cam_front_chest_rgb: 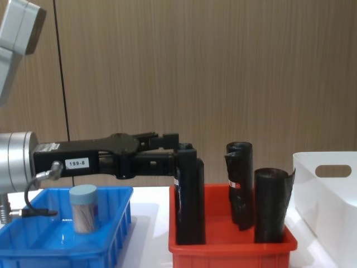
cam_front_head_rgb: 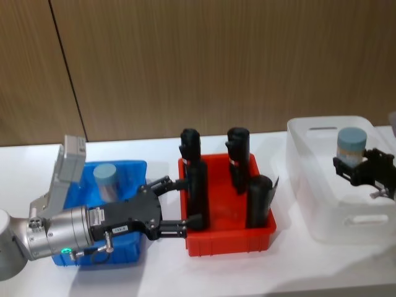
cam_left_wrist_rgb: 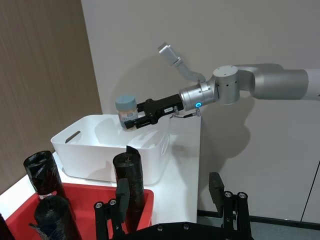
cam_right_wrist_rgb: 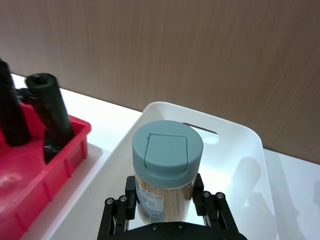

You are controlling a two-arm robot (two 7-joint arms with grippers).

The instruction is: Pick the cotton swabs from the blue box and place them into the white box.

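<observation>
The right hand (cam_front_head_rgb: 357,167) pinches a clear, blue-lidded jar (cam_front_head_rgb: 351,143) over the white box (cam_front_head_rgb: 322,216) at 3 o'clock; its wrist view reveals pale swabs inside. The left hand (cam_front_head_rgb: 184,204), at 7 o'clock, is spread.

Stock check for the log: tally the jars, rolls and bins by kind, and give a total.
Clear cotton swab jars with light blue lids: 2
Tall black rolls: 4
Plastic bins, blue, red and white: 3
Total: 9
</observation>
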